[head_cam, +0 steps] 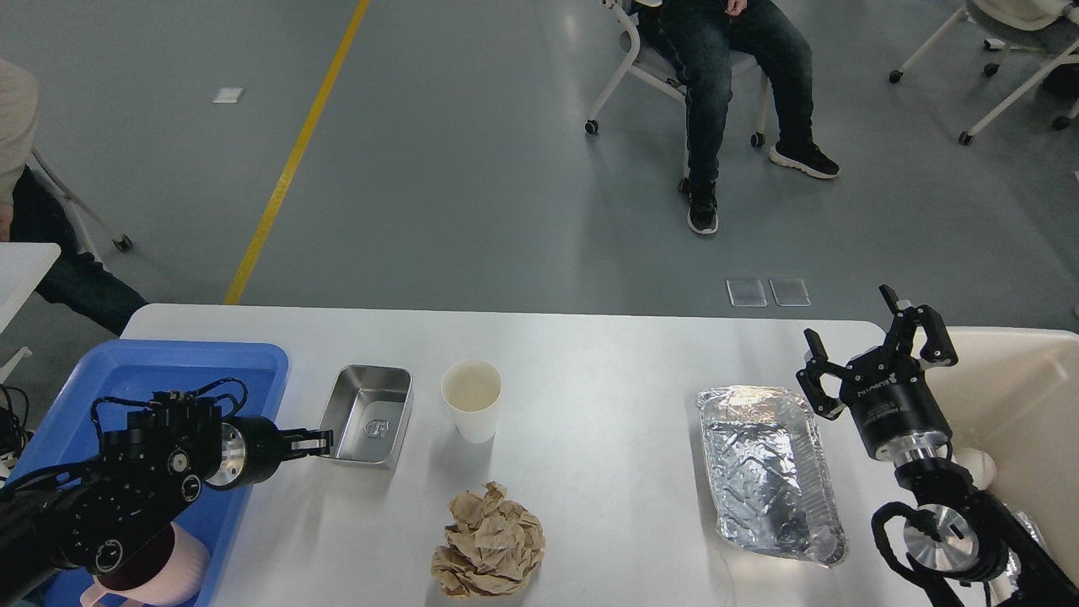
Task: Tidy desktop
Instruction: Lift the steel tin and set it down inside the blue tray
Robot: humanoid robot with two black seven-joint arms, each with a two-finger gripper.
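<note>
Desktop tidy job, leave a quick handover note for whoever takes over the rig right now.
Left gripper: jaws shut on the near-left rim of the steel tin, which sits tilted on the desktop.
Right gripper: open, holding nothing, above the table's right end by the cream bin.
Done: pink cup is in the blue tray.
Left on the desktop: steel tin, paper cup, crumpled brown paper, foil tray.

Left tool (322, 441) pinched closed, angled down; right tool (872, 358) spread, upright.
</note>
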